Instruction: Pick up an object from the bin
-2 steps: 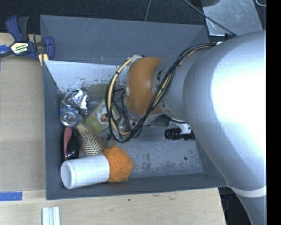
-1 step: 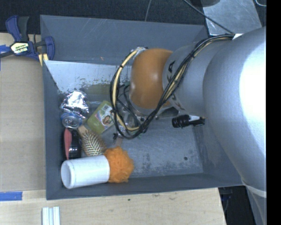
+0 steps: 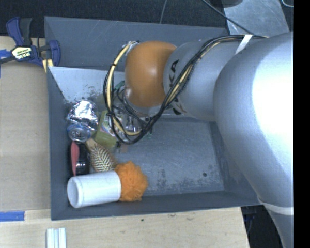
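My gripper (image 3: 119, 125) hangs low at the bin's left side, partly hidden under the arm's orange cover and cables. It is right over an olive-green object (image 3: 104, 136) and touches or nearly touches it. Just left of that lies a crumpled silver foil lump (image 3: 83, 111) with a shiny round can end (image 3: 78, 133) below it. A bristly tan brush (image 3: 99, 158) lies just below the green object.
Along the bin's left and front walls lie a red and black item (image 3: 78, 158), a white cylinder (image 3: 94, 189) and an orange fuzzy ball (image 3: 130, 181). The arm covers the bin's right and back.
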`<state>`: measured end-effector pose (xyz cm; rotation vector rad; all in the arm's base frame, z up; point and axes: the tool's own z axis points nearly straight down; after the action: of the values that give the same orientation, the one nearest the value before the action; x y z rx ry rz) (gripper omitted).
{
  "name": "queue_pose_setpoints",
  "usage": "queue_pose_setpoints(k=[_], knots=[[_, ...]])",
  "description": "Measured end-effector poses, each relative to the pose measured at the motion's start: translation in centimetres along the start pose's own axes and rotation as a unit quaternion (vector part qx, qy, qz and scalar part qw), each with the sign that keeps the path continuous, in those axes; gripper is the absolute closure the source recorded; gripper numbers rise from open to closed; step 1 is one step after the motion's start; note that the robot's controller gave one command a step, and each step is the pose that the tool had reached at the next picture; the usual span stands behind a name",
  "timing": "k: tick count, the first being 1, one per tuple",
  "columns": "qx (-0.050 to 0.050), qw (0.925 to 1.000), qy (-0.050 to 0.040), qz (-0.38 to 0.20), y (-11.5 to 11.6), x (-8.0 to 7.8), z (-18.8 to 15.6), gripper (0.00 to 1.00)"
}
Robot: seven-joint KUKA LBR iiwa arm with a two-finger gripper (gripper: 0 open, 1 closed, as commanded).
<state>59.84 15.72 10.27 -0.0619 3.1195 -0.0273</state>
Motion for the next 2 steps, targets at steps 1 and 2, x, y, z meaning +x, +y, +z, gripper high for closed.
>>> queue_pose_setpoints(k=[1, 2], knots=[[0.002, 1.0000, -0.0025, 0.003, -0.4, -0.2, -0.3, 1.00], [0.002, 0.9965, -0.0056, -0.084, -0.1, -2.6, -4.7, 1.00]])
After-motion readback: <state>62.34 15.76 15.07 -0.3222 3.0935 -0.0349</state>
